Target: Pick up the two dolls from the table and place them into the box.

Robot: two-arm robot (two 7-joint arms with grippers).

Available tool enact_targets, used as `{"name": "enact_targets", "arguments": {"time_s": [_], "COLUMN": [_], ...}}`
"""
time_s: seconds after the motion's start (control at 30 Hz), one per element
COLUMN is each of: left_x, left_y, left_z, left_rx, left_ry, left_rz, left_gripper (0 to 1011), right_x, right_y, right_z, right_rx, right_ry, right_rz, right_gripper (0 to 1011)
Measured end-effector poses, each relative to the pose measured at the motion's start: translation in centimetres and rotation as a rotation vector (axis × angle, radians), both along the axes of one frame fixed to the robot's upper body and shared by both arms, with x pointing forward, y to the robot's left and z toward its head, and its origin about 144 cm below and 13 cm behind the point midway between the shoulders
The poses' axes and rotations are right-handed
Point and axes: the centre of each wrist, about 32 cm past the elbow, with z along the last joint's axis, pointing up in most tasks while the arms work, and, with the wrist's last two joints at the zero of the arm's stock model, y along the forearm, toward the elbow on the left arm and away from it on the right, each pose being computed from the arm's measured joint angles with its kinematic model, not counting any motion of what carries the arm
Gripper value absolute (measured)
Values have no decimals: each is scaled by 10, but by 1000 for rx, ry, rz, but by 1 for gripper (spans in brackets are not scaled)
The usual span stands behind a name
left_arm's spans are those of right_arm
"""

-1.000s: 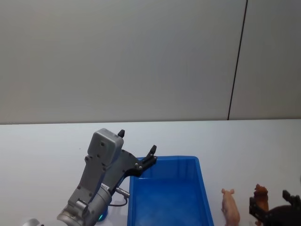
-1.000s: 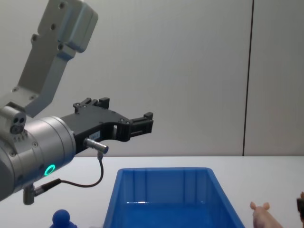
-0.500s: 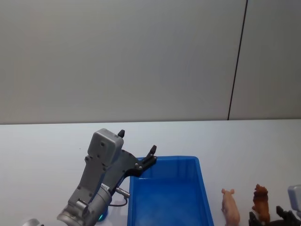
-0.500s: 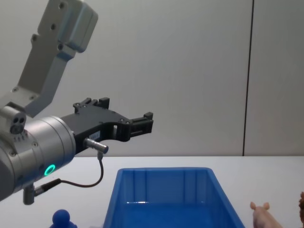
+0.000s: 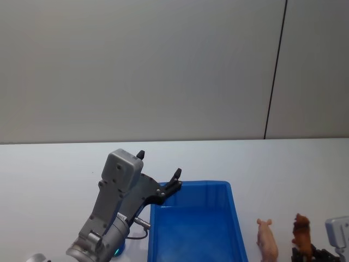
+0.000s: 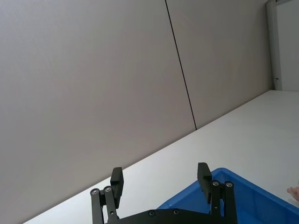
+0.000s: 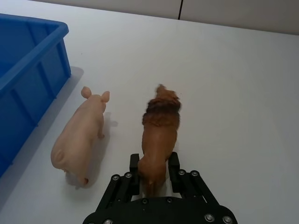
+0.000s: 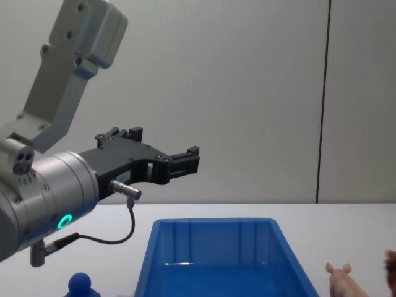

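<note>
The brown doll [image 7: 159, 130] stands on the white table with my right gripper [image 7: 154, 171] shut on its hindquarters, one finger on each flank; in the head view the brown doll [image 5: 301, 232] is at the lower right. Beside it, toward the box, lies the pale pink doll [image 7: 81, 137] [image 5: 267, 240], untouched. The blue box [image 5: 229, 188] [image 8: 210, 221] sits in the middle, with no doll seen inside. My left gripper [image 5: 159, 165] [image 6: 160, 177] hangs open and holding nothing above the box's far left corner. A deep blue doll [image 8: 81, 284] stands left of the box, below the left arm.
The left arm's grey body [image 8: 43, 198] fills the space left of the box. The white table [image 7: 224, 74] stretches bare beyond the two dolls on the right. A grey wall [image 5: 163, 65] rises behind the table.
My right gripper has sunk toward the head view's bottom edge, and its grey wrist housing now shows at the right. The brown doll has shifted slightly. The left arm has not moved.
</note>
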Motion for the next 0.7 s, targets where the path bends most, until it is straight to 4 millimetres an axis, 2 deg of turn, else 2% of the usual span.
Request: {"name": "enact_targets", "arguments": {"time_s": [0.07,0.1,0.17,0.7], "left_x": [0,0,0,0], "left_y": [0,0,0,0], "left_z": [0,0,0,0], "left_rx": [0,0,0,0], "left_ry": [0,0,0,0], "left_rz": [0,0,0,0], "left_gripper": [1001,1001,1001,1001], "right_x": [0,0,0,-1], "right_y": [1,2,3,18], "right_z": [0,1,2,29], "right_rx": [-3,-4,-8,11], "right_ry": [-5,-13,-28,-182], "right_rz": [2,5,10,134], "right_gripper": [358,296,268,270]}}
